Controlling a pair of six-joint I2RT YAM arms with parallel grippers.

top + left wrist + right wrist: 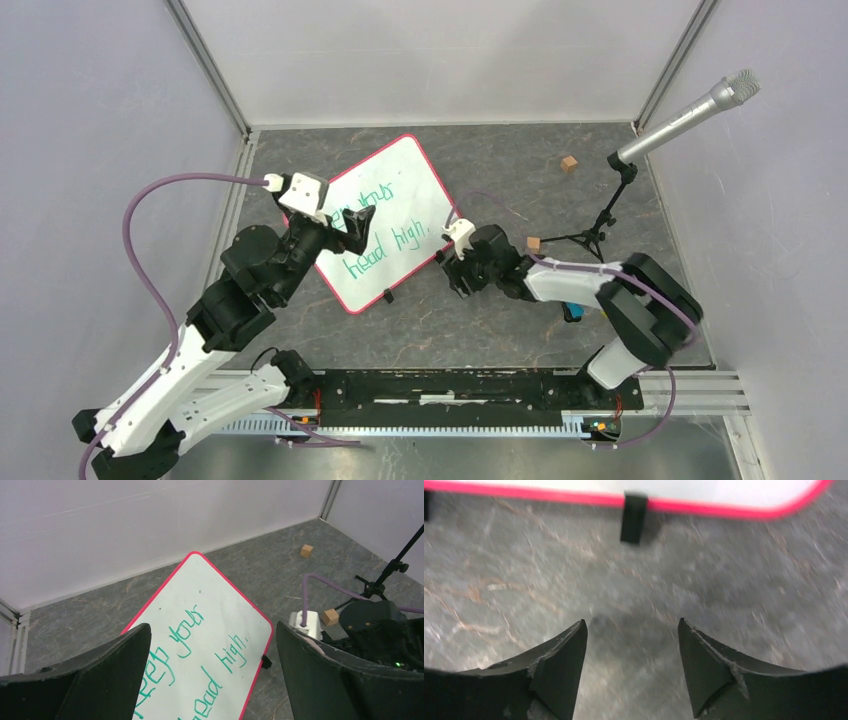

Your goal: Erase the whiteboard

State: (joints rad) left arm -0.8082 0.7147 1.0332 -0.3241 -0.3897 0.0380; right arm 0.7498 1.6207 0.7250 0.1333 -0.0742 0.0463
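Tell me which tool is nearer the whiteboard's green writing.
Right. The left tool hangs open high over the green writing on the whiteboard. The right tool sits off the board's right edge, above the table, facing a black clip foot.

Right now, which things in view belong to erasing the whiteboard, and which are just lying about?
Job:
- whiteboard, green writing not yet erased
- left gripper, open over the board
- right gripper, open, near the board's edge

Lying about:
- wooden cube
- second wooden cube
- microphone on its stand
- small blue item, partly hidden
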